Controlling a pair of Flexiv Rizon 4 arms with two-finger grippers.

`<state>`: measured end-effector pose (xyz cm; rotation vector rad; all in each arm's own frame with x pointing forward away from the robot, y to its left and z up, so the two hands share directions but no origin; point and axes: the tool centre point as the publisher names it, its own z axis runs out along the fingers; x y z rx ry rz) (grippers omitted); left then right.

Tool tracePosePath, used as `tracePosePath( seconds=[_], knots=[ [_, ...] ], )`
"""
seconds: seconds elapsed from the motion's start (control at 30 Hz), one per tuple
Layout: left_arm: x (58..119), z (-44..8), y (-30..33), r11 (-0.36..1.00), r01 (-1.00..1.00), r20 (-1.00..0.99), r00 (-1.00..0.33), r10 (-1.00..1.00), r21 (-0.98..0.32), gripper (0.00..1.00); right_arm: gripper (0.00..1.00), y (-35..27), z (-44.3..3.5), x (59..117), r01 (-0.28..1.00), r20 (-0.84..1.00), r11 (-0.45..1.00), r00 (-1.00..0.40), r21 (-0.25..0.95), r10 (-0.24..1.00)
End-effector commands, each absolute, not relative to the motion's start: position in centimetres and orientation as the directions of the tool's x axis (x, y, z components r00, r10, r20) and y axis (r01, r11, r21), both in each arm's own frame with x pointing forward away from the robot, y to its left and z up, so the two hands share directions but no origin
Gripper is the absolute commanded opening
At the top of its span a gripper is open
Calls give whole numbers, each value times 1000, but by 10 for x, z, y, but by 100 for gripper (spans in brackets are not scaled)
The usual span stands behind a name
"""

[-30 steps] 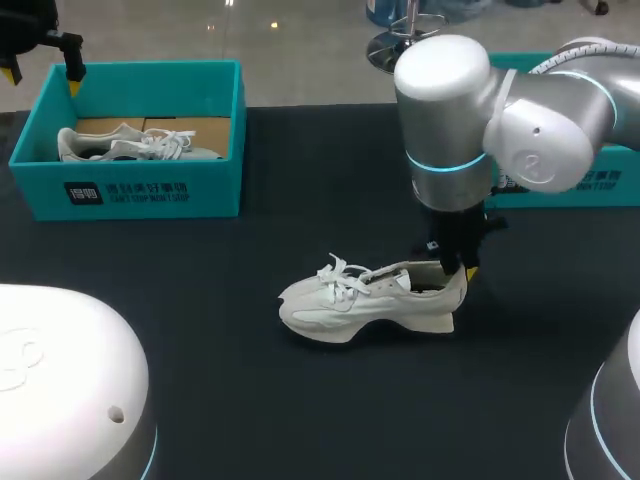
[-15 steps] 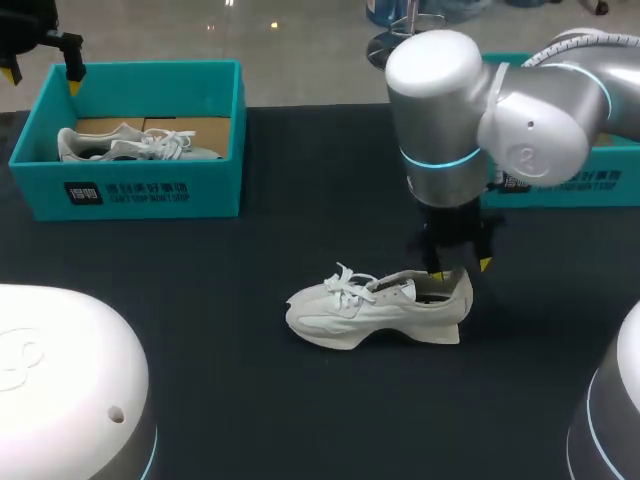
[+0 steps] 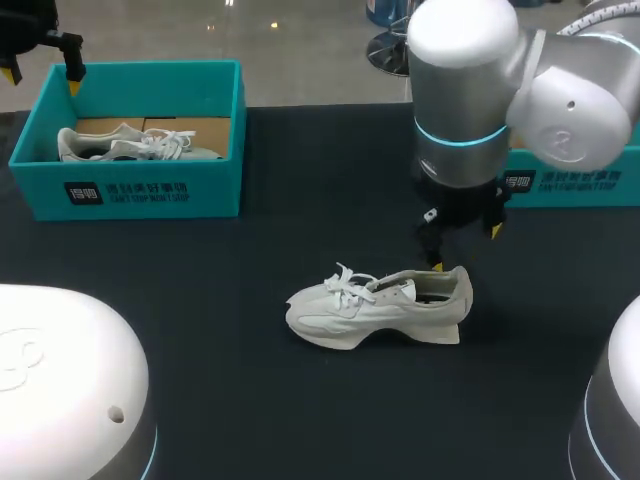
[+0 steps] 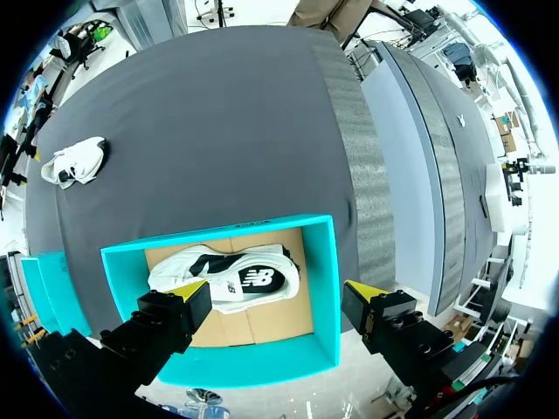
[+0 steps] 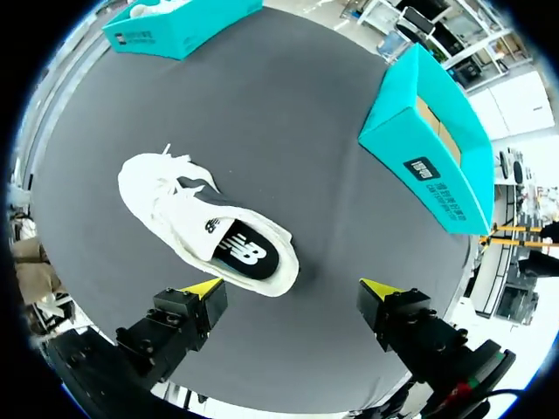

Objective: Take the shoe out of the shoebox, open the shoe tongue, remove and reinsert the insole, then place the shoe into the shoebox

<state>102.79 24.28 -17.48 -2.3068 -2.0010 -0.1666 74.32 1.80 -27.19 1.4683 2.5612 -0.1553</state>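
Dark table (image 3: pixel 250 260): shoe (image 3: pixel 375 305) heel just below right gripper (image 3: pixel 465 247); gripper wide open, empty.

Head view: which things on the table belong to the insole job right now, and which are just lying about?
In the job:
white shoe on the table
right gripper, open, above its heel
teal shoebox at the right, probably its box

Lying about:
left shoebox
second shoe inside it

White sneaker (image 3: pixel 375 305) stands upright on the dark counter (image 3: pixel 250 400); open teal shoebox (image 3: pixel 140 190), holding a second sneaker (image 3: pixel 130 143), sits well apart.
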Motion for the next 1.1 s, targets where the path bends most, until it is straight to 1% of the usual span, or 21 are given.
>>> tracePosePath(
  seconds=[0.03, 0.07, 0.67, 0.7, 0.73, 0.77, 0.83, 0.87, 0.93, 0.97, 1.03, 1.07, 1.1],
  knots=[
    [1027, -175, 243, -143, 990, 138, 140, 981, 11, 100, 100, 5, -270, 733, 478, -12, 860, -873, 180, 488],
    [1027, -175, 243, -143, 990, 138, 140, 981, 11, 100, 100, 4, -272, 731, 464, 13, 869, -883, 171, 468],
    [1027, -175, 243, -143, 990, 138, 140, 981, 11, 100, 100, 4, -272, 731, 464, 13, 869, -883, 171, 468],
    [1027, -175, 243, -143, 990, 138, 140, 981, 11, 100, 100, 1, -272, 732, 404, -1, 898, -912, 178, 410],
    [1027, -175, 243, -143, 990, 138, 140, 981, 11, 100, 100, -2, -272, 732, 320, -3, 923, -944, 212, 329],
    [1027, -175, 243, -143, 990, 138, 140, 981, 11, 100, 100, -4, -272, 732, 291, 5, 932, -955, 216, 297],
    [1027, -175, 243, -143, 990, 138, 140, 981, 11, 100, 100, -8, -272, 730, 164, -9, 949, -985, 270, 172],
    [1027, -175, 243, -143, 990, 138, 140, 981, 11, 100, 100, -10, -271, 729, 143, -11, 951, -988, 274, 152],
    [1027, -175, 243, -143, 990, 138, 140, 981, 11, 100, 100, -12, -271, 729, 31, -39, 945, -998, 326, 47],
    [1027, -175, 243, -143, 990, 138, 140, 981, 11, 100, 100, -14, -271, 727, 22, -50, 942, -998, 335, 41],
    [1027, -175, 243, -143, 990, 138, 140, 981, 11, 100, 100, -18, -272, 727, -44, -77, 914, -997, 403, -15],
    [1027, -175, 243, -143, 990, 138, 140, 981, 11, 100, 100, -20, -272, 727, -48, -83, 912, -996, 406, -15],
    [1027, -175, 243, -143, 990, 138, 140, 981, 11, 100, 100, -23, -273, 727, -58, -86, 895, -996, 442, -23]
  ],
)
